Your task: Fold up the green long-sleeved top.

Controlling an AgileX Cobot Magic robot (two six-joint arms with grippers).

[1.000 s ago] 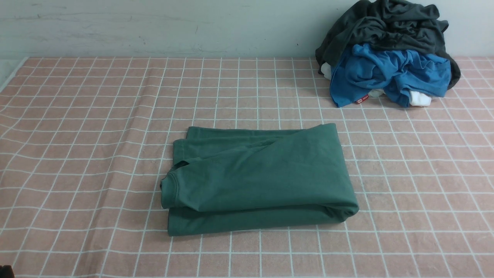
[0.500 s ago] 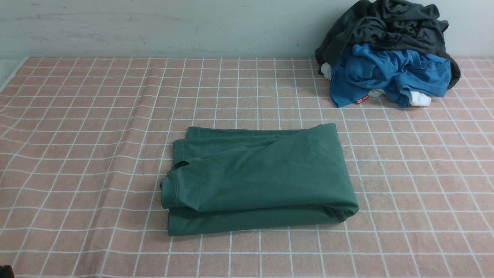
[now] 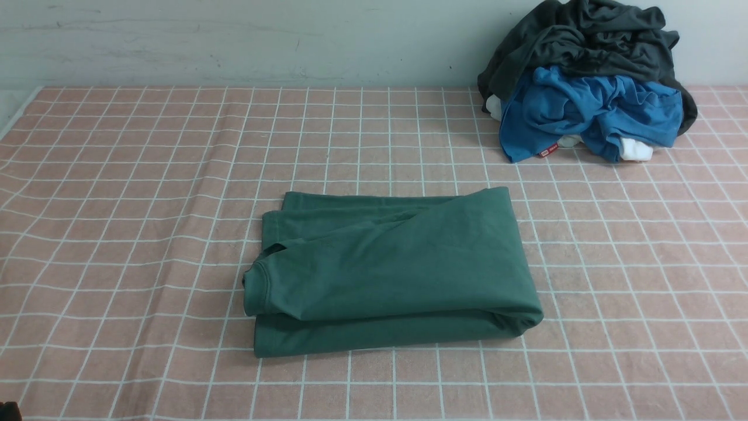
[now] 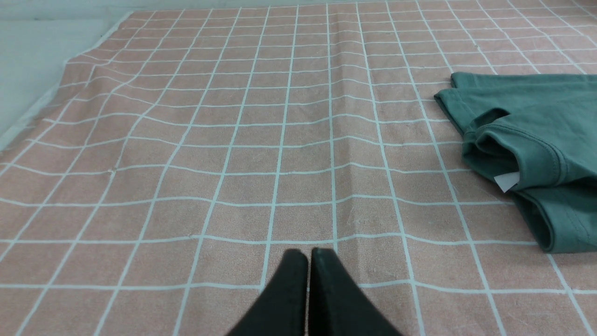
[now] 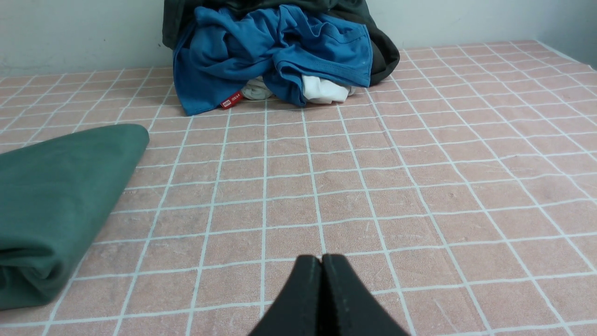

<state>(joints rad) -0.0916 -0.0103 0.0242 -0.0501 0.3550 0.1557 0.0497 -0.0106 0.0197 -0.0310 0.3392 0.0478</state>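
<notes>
While the green long-sleeved top lies folded in the middle of the checked surface, the left pincer and right pincer hover apart from it, both fully closed and empty.

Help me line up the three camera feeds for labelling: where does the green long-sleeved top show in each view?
Front view: the green long-sleeved top lies folded in the middle of the checked cloth.
Left wrist view: its collar end fills the right edge.
Right wrist view: its rounded fold sits at the left edge.
Shared landmark: the checked cloth appears in all three; the blue garment shows in the front and right wrist views only.
</notes>
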